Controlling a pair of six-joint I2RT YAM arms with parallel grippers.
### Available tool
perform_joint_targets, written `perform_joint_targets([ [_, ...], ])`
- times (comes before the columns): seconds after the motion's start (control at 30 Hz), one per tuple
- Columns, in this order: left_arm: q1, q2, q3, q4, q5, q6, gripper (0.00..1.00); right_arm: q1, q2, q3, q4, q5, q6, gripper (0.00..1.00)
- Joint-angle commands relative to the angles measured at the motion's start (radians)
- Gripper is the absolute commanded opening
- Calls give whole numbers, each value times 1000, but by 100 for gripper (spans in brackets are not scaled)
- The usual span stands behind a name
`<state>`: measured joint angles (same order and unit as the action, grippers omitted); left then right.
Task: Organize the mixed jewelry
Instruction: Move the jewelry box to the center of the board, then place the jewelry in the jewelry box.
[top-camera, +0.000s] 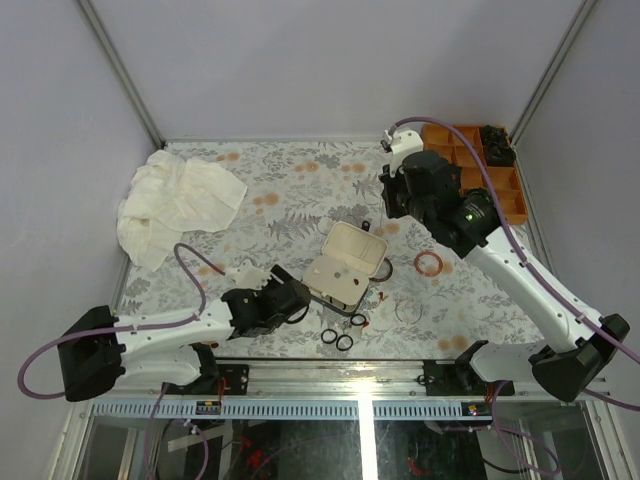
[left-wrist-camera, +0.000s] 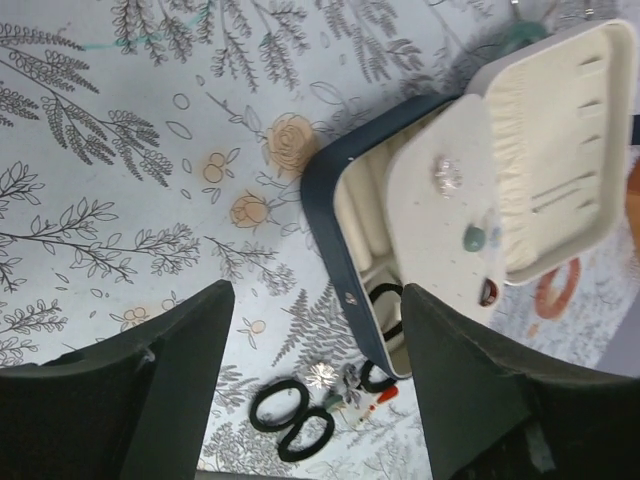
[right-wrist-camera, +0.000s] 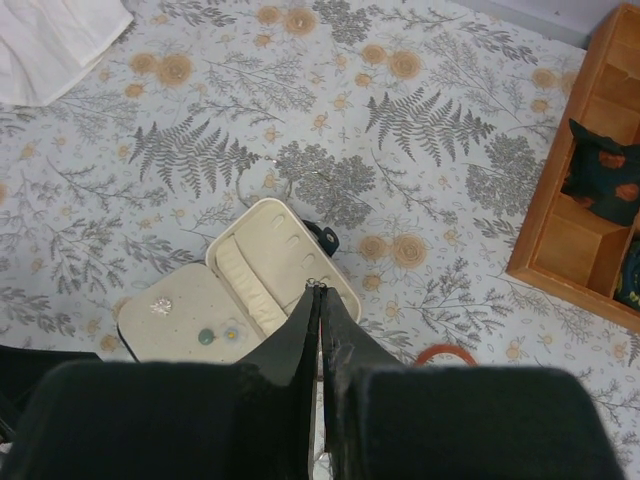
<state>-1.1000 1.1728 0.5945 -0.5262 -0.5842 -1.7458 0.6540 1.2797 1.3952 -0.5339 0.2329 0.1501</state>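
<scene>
White cloth (top-camera: 175, 205) bunched at far left on the floral table cover (top-camera: 300, 180). Left gripper (top-camera: 290, 296) sits low over the table, jaws wide apart with nothing between them, just left of the open jewelry case (top-camera: 345, 265). Case has a dark shell and cream lining. Inside: a black ring (left-wrist-camera: 385, 300) partly visible in a compartment, plus a sparkly stud (left-wrist-camera: 445, 175), green stud (left-wrist-camera: 473, 238) and red stud (left-wrist-camera: 487, 291) on the inner flap. Loose black rings (top-camera: 337, 339) lie on the table just in front of the case, with a tiny red bit (left-wrist-camera: 385, 395) beside them. Clear hoop (top-camera: 408, 310) and orange-red ring (top-camera: 430, 263) are right of the case. Right gripper (right-wrist-camera: 320, 300) is raised beyond the case, fingers pressed together, holding a thin chain. Orange compartment tray (top-camera: 505, 195) in the far right corner.
</scene>
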Motion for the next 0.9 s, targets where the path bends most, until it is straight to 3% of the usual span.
perform_joint_targets([
  [0.0,-10,-96,26,-9,-92,104,71,-5,-24,64,0,-50,5,0],
  [0.17,-14,-236,5,63,-120,269,76,-5,-33,88,-27,-107,21,0],
  [0.4,-14,-395,-23,309,-71,637,77,-5,-65,82,-59,-200,59,0],
  [0.63,-12,-466,-61,636,59,976,75,-5,-107,49,-92,-324,87,0],
  [0.87,-9,-476,-90,842,160,1161,76,-6,-155,11,-137,-397,98,0],
])
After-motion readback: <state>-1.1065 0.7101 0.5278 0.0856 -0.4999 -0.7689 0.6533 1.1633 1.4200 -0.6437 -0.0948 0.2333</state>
